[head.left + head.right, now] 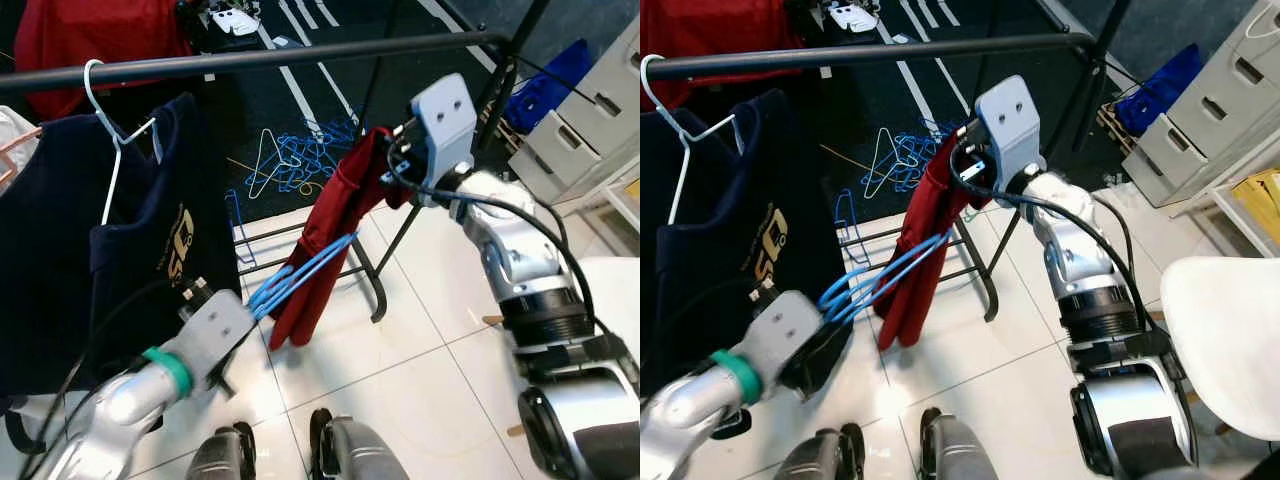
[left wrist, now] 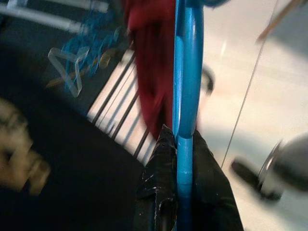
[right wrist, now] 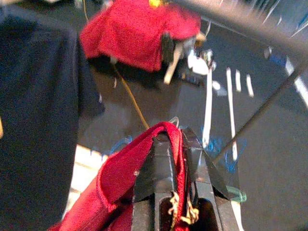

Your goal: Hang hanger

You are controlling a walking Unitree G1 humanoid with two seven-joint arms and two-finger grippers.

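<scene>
A red garment (image 1: 325,240) hangs from my right gripper below the black rail (image 1: 300,55) of a clothes rack. My right gripper (image 3: 175,132) is shut on the garment's top fold, just under the rail's right end. A small pale hook tip peeks out above its fingers. My left gripper (image 2: 178,137) is shut on the lower blue bars of a hanger, down and to the left. The garment droops between the two grippers. A navy shirt (image 1: 100,250) on a white hanger (image 1: 110,130) hangs from the rail's left part.
Several loose blue hangers (image 1: 295,160) lie on the dark floor behind the rack. The rack's black leg (image 1: 375,290) stands on white tiles. Grey drawers (image 1: 590,110) and a blue bag (image 1: 550,85) are at the right, a red cloth (image 1: 90,35) far left, a white seat (image 1: 1225,340) near right.
</scene>
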